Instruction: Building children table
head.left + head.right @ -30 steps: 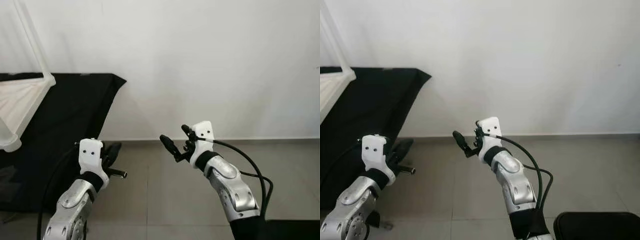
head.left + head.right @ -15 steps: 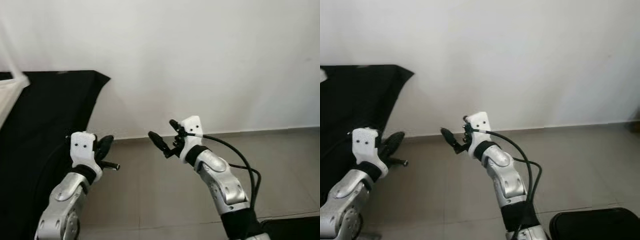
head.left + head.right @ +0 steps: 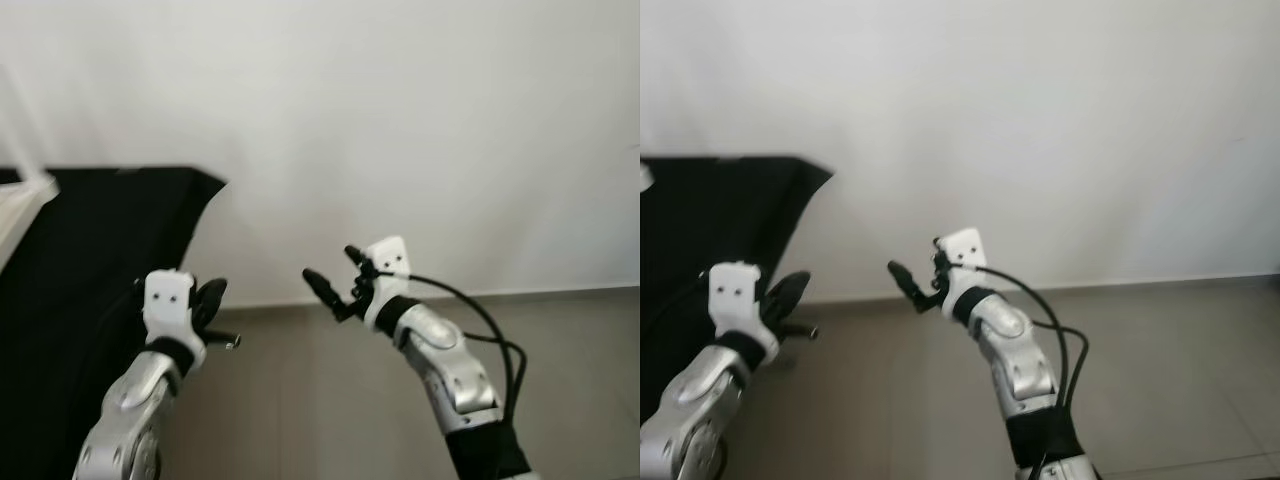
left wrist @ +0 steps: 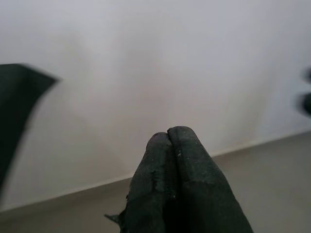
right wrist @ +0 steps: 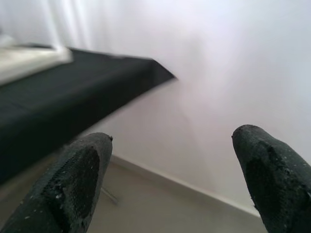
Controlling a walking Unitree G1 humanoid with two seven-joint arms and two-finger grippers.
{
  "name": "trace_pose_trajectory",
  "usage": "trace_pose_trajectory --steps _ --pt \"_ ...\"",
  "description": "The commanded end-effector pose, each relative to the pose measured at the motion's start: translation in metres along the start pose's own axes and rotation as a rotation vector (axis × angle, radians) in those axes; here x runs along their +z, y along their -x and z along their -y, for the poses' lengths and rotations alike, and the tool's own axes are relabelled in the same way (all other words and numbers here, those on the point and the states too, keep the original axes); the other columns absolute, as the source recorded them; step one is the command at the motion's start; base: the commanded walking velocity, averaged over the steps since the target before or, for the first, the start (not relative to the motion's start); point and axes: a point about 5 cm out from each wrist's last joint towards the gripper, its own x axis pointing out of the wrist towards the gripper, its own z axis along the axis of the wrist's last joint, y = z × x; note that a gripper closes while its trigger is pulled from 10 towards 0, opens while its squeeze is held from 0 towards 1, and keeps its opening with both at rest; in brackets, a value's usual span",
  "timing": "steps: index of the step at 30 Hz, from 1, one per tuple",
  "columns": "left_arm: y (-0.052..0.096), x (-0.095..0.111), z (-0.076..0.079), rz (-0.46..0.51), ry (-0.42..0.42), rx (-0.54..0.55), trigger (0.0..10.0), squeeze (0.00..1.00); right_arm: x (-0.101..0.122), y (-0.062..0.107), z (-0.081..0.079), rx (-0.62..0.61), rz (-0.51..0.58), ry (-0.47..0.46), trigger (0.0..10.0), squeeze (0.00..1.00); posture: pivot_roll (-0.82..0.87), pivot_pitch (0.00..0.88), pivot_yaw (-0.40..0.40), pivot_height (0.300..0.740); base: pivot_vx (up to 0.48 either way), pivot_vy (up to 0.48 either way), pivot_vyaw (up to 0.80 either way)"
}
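A: Entry, head views. Both arms raised in front of a plain white wall (image 3: 420, 110); grey tiled floor (image 3: 300, 400) below. Slight blur.

B: Left gripper (image 3: 212, 296)?

A: Held up beside the black cloth (image 3: 90, 260) that drapes the desk at the robot's left. In the left wrist view its fingers (image 4: 182, 160) are pressed together, tips touching, nothing between them.

B: Right gripper (image 3: 335, 280)?

A: In mid-air, near the middle of the scene, pointing toward the left. Right wrist view: fingers (image 5: 77, 179) spread wide apart, nothing held. A black cable (image 3: 490, 320) loops off that wrist.

B: Task piece, where?

A: A white part (image 3: 25, 195) lies on top of the black cloth at the far left edge of the left eye view, mostly cut off. The right wrist view also shows a pale slab (image 5: 29, 57) on the cloth, blurred. Both grippers are well apart from it. Cannot tell its shape.
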Motion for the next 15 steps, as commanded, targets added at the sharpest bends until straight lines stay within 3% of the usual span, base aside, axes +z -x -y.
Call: trace_pose_trajectory --steps 1,15 --pt "0.0014 0.0011 -0.0064 -0.005 -0.023 0.021 10.0 0.00 0.0033 -0.0041 -0.0074 0.028 0.017 -0.004 10.0 0.00 -0.09 0.000 -0.018 0.740 0.307 0.000 0.00" --pt "0.0016 0.0003 -0.0057 -0.012 -0.021 0.012 10.0 0.00 0.0042 -0.0042 -0.0095 0.042 0.017 0.008 10.0 0.00 -0.09 0.000 -0.017 0.740 0.308 0.000 0.00"
